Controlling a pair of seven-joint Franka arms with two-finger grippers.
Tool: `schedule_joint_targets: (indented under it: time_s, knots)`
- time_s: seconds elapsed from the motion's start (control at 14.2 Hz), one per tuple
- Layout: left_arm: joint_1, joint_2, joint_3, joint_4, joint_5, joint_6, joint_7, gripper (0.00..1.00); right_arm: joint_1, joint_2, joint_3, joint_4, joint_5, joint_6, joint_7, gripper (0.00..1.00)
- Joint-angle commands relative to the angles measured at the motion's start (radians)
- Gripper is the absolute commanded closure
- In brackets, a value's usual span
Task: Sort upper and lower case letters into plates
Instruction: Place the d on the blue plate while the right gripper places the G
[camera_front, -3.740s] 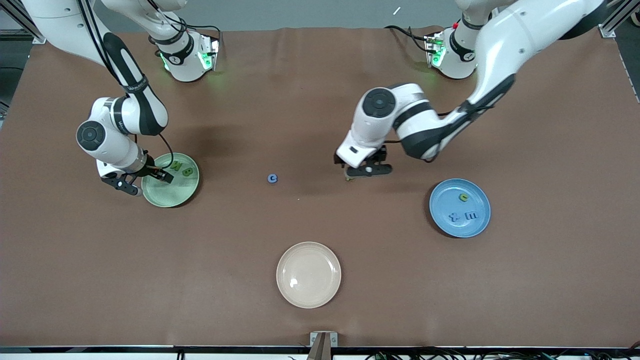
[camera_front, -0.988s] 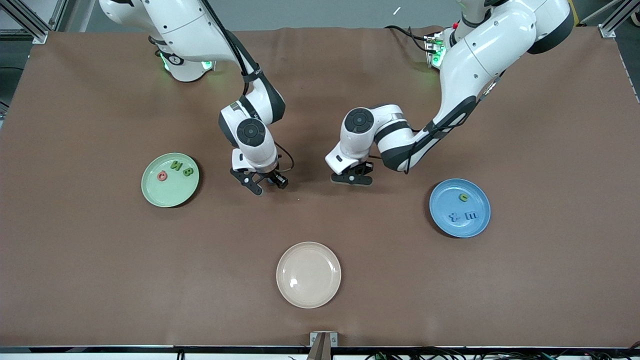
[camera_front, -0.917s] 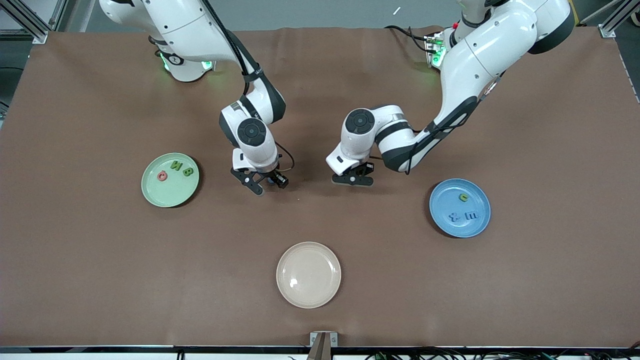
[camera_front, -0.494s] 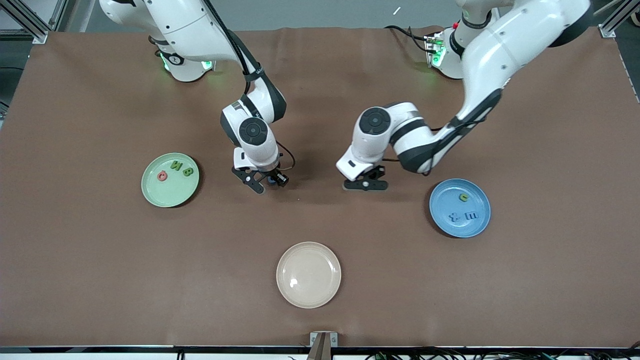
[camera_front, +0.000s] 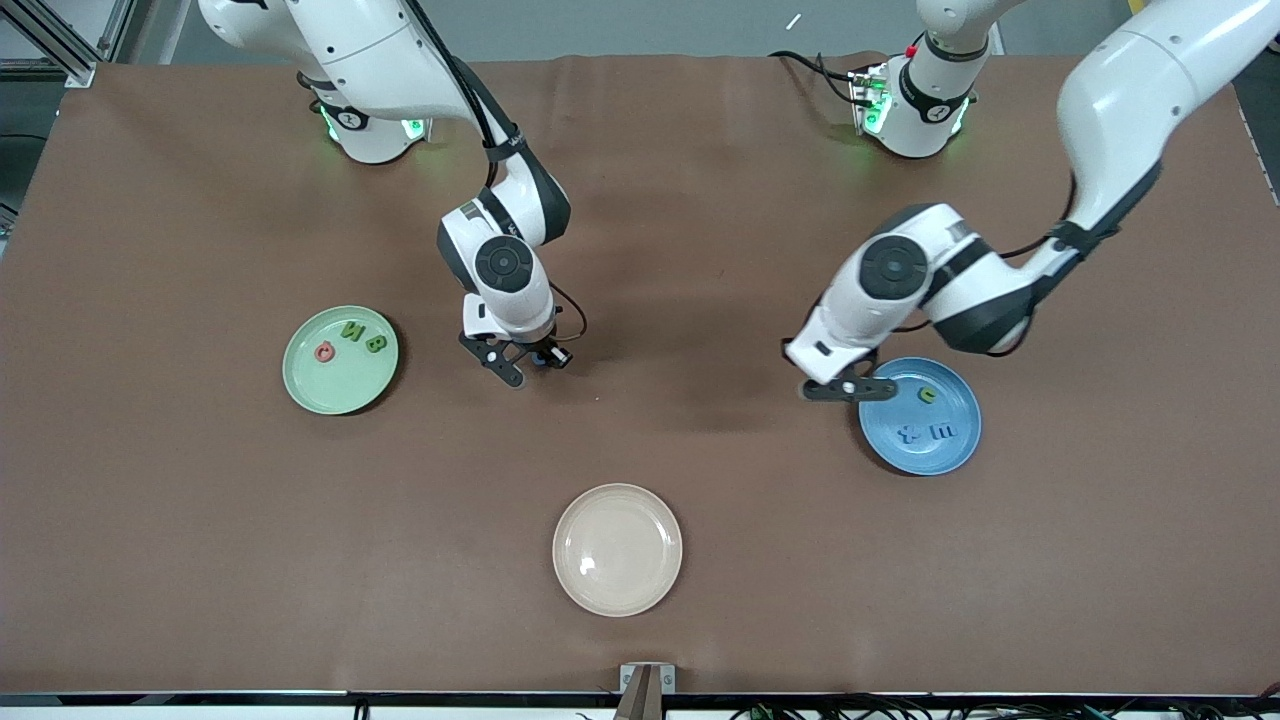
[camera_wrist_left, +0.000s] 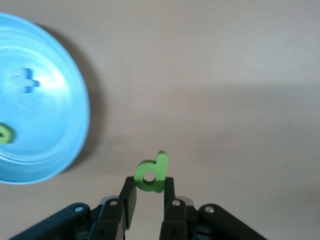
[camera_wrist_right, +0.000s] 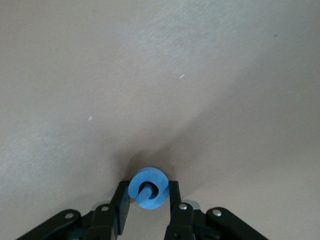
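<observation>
My left gripper (camera_front: 845, 388) is shut on a green lower-case letter d (camera_wrist_left: 151, 173) and holds it well above the table beside the rim of the blue plate (camera_front: 920, 450). That plate holds a green c (camera_front: 928, 395), a blue t (camera_front: 908, 434) and a blue m (camera_front: 942, 431). My right gripper (camera_front: 530, 362) is shut on a round blue letter (camera_wrist_right: 148, 187), low at the middle of the table. The pale green plate (camera_front: 335, 390) holds a red ring letter (camera_front: 324, 351), a green N (camera_front: 352, 329) and a green B (camera_front: 375, 344).
A cream-white plate (camera_front: 617, 549) lies nearer to the front camera, midway along the table, with nothing in it. The blue plate also shows in the left wrist view (camera_wrist_left: 45, 115). Bare brown table lies between the plates.
My left gripper has carried the green d from the middle of the table to the blue plate's rim. My right gripper has moved from the pale green plate to the blue letter.
</observation>
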Motion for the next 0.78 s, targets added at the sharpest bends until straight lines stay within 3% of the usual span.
schedule_joint_targets:
  time_s: [0.0,0.28,0.71]
  knots:
    - [0.104,-0.024,-0.036,-0.064,0.022,0.003,0.068,0.89,-0.061,-0.089,-0.002,-0.019,-0.001,-0.094,-0.073,1.0]
    - [0.218,-0.018,-0.038,-0.13,0.1,0.015,0.135,0.89,-0.19,-0.191,-0.002,-0.057,-0.001,-0.191,-0.289,1.0]
    - [0.313,-0.004,-0.004,-0.207,0.2,0.114,0.2,0.89,-0.47,-0.309,-0.001,-0.199,-0.001,-0.173,-0.762,1.0]
